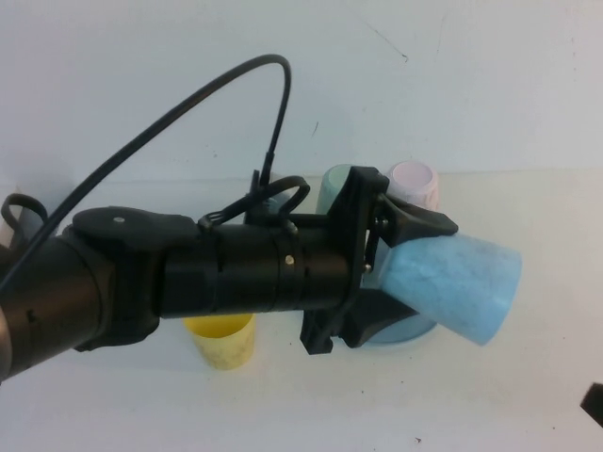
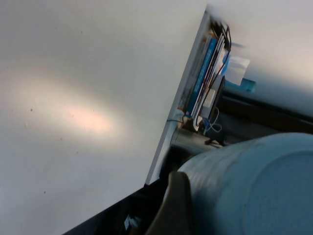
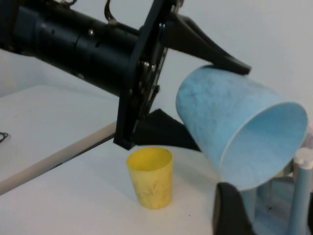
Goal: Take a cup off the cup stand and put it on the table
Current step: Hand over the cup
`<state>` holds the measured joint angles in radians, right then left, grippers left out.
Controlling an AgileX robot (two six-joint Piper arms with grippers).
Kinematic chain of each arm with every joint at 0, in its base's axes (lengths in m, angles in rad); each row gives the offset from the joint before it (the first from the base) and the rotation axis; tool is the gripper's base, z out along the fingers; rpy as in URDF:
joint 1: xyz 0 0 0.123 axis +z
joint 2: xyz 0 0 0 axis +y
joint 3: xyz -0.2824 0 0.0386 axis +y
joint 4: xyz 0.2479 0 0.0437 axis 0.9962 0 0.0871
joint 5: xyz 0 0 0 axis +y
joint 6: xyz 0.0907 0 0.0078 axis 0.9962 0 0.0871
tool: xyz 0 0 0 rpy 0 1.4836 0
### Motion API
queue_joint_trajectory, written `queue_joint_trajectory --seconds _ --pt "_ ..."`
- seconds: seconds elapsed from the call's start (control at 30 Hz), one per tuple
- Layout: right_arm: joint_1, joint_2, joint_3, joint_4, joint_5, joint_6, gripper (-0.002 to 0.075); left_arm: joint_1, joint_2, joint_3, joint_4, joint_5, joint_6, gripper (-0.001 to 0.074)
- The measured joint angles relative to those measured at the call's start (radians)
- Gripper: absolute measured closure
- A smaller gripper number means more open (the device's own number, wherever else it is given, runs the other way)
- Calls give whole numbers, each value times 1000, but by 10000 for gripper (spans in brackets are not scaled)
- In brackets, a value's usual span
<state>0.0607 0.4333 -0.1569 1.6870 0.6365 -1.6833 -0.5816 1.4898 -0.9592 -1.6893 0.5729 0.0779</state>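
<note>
My left gripper point(image 1: 415, 275) is shut on the light blue cup point(image 1: 457, 282) and holds it tilted in the air, mouth pointing right, over the cup stand point(image 1: 407, 331). Only a blue edge of the stand shows under the gripper. The right wrist view shows the held cup point(image 3: 234, 129) and one blue peg with a white knob point(image 3: 302, 196). In the left wrist view the cup point(image 2: 249, 186) fills the corner beside a dark finger point(image 2: 173, 208), above the white table point(image 2: 73, 98). My right gripper point(image 1: 594, 403) is raised at the right edge of the table, near the stand point(image 3: 230, 213).
A yellow cup point(image 1: 223, 341) stands on the table under my left arm and also shows in the right wrist view point(image 3: 150, 177). A mint green cup point(image 1: 332, 188) and a pink cup point(image 1: 415, 184) sit behind the gripper. The table's far edge point(image 2: 188, 88) has a wall behind it.
</note>
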Motion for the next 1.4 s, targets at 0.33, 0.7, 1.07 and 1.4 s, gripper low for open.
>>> queue_joint_trajectory --seconds 0.33,0.7,1.07,1.4 --pt "0 376 -165 1 180 -78 283 0 17 -11 0 11 -7 163" --pt "5 776 -380 1 376 -87 280 0 19 -29 -4 -43 -31 163" --pt "6 998 -507 1 495 -71 369 0 19 -29 -6 -71 -67 163" --pt "10 1010 -523 1 553 -44 652 0 19 -29 -24 -72 -78 163"
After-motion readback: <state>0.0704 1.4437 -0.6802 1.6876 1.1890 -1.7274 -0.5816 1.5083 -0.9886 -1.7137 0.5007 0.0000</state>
